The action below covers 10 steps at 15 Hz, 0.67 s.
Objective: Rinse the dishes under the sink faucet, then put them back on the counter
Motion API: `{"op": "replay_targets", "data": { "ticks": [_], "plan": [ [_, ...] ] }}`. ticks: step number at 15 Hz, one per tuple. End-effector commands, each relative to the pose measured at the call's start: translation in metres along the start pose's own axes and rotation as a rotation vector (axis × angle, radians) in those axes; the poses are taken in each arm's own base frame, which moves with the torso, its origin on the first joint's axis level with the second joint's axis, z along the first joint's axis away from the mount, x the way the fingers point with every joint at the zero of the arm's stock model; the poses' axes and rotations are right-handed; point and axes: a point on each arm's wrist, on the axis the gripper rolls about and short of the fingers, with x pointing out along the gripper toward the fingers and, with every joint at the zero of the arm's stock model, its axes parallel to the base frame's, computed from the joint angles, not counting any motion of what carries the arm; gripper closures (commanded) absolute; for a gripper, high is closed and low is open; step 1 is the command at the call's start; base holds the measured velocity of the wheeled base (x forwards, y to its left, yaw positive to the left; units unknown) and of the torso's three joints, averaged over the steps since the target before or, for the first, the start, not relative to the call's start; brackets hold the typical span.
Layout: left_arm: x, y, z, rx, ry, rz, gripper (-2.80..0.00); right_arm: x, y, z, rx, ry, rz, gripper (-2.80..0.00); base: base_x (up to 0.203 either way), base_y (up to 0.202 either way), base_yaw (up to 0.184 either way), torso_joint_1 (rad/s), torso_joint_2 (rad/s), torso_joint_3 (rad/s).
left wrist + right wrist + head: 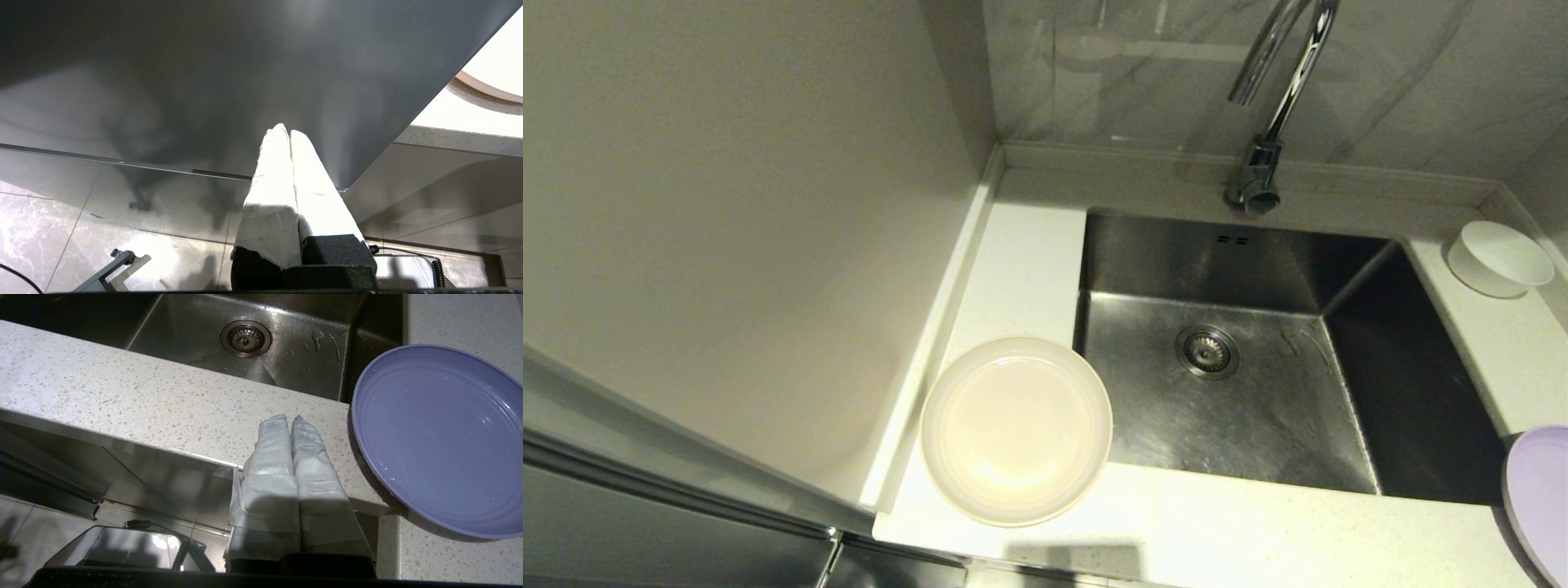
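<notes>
The beige plate [1016,429] lies on the counter [1029,261] left of the sink [1258,408]. At the far right the white bowl [1498,257] stands on the counter, and the lavender plate [1539,498] [441,437] lies at the near right corner. The chrome faucet [1270,106] rises behind the basin, with no water running. Neither arm shows in the head view. My left gripper [284,131] is shut and empty, low beside a grey cabinet panel. My right gripper [286,418] is shut and empty at the counter's front edge, just left of the lavender plate.
A tall beige side wall [743,204] stands left of the counter. Grey marbled tiles [1143,65] back the faucet. The drain strainer [1207,351] sits in the basin floor. Below the counter are cabinet fronts [155,482] and a tiled floor [49,228].
</notes>
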Motion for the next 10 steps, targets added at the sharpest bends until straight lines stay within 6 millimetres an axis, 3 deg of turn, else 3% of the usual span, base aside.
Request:
{"op": "replay_targets", "data": {
  "ticks": [1, 10],
  "plan": [
    [-0.0001, 0.0, 0.0, -0.001, -0.002, 0.0, 0.0, 0.0002, 0.0, 0.0001, 0.0, 0.003, 0.001, 0.0, 0.0, 0.0, 0.0, 0.0, 0.0, 0.0],
    [-0.0001, 0.0, 0.0, -0.001, -0.002, 0.0, 0.0, 0.0002, -0.0001, 0.0002, 0.024, 0.001, -0.001, 0.0, 0.0, 0.0, 0.0, 0.0, 0.0, 0.0]
  ]
}}
